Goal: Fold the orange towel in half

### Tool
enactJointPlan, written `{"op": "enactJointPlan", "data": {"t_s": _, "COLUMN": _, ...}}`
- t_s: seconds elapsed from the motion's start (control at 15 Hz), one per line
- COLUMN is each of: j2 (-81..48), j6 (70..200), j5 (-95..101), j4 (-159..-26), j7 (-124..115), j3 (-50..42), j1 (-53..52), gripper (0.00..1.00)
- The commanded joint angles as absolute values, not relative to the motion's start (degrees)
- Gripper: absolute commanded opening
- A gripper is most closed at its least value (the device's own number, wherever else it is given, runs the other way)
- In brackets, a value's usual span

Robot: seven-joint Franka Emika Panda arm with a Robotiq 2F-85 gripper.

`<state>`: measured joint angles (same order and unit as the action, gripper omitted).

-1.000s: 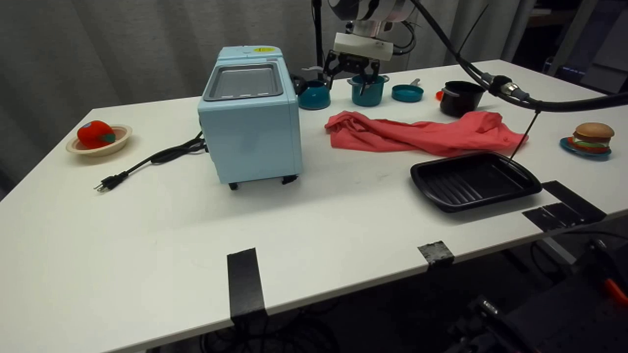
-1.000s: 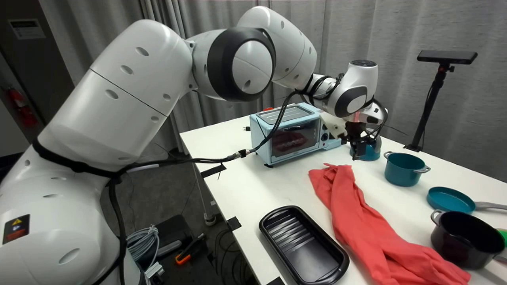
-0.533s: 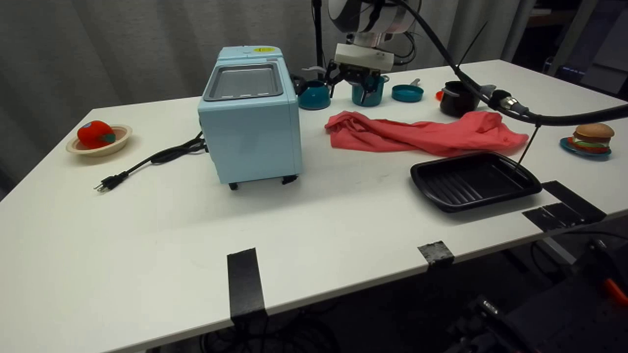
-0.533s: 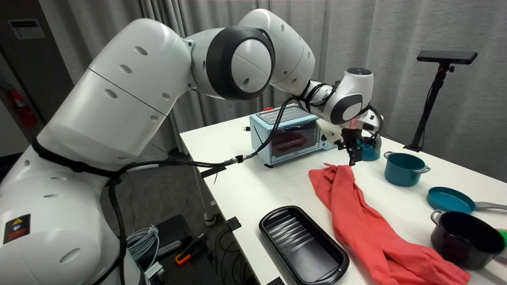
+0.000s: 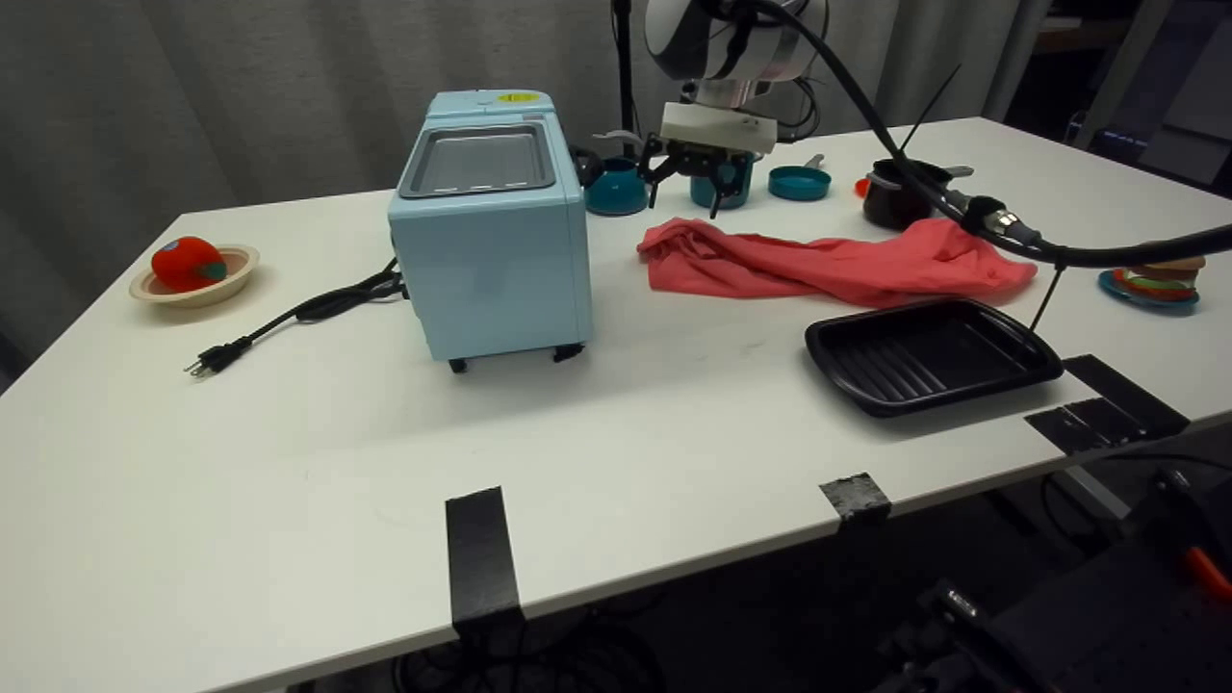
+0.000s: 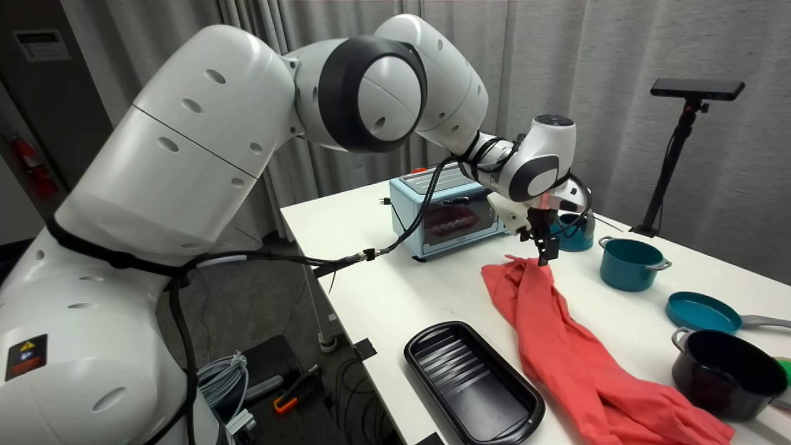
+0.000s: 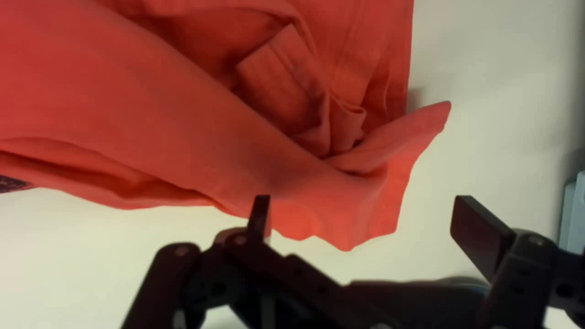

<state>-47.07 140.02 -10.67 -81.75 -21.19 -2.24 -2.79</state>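
Note:
The orange towel, which looks coral red, lies bunched in a long strip on the table in both exterior views (image 5: 818,269) (image 6: 575,352). Its crumpled end with folded-over layers fills much of the wrist view (image 7: 205,132). My gripper is open and empty in the wrist view (image 7: 363,203), its fingers wide apart. The towel's end edge shows between the fingertips, nearer the left finger. In both exterior views the gripper (image 5: 683,205) (image 6: 545,259) hangs just above the towel's end near the oven. Whether the fingertips touch the cloth cannot be told.
A light blue toaster oven (image 5: 496,260) stands beside the towel's end. A teal kettle (image 5: 616,188), teal pot (image 6: 630,264), teal pan (image 6: 701,312) and black pot (image 6: 726,374) stand along the far side. A black baking tray (image 5: 929,356) lies close to the towel's near side.
My gripper has come down and moved toward the towel's end near the oven, from over the kettle and teal pot. It has stayed open. The towel has not moved.

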Motion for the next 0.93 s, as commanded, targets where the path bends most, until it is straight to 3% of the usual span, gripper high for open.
{"op": "enactJointPlan", "data": {"t_s": 0.0, "j2": -44.67, "j6": 138.59, "j5": -9.6, "j4": -84.43, "j7": -19.38, "j3": -2.25, "j1": -2.77, "gripper": 1.0}}
{"op": "enactJointPlan", "data": {"t_s": 0.87, "j2": -45.67, "j6": 135.8, "j5": -10.14, "j4": -83.04, "j7": -17.2, "j3": -1.64, "j1": -2.48, "gripper": 1.0}}
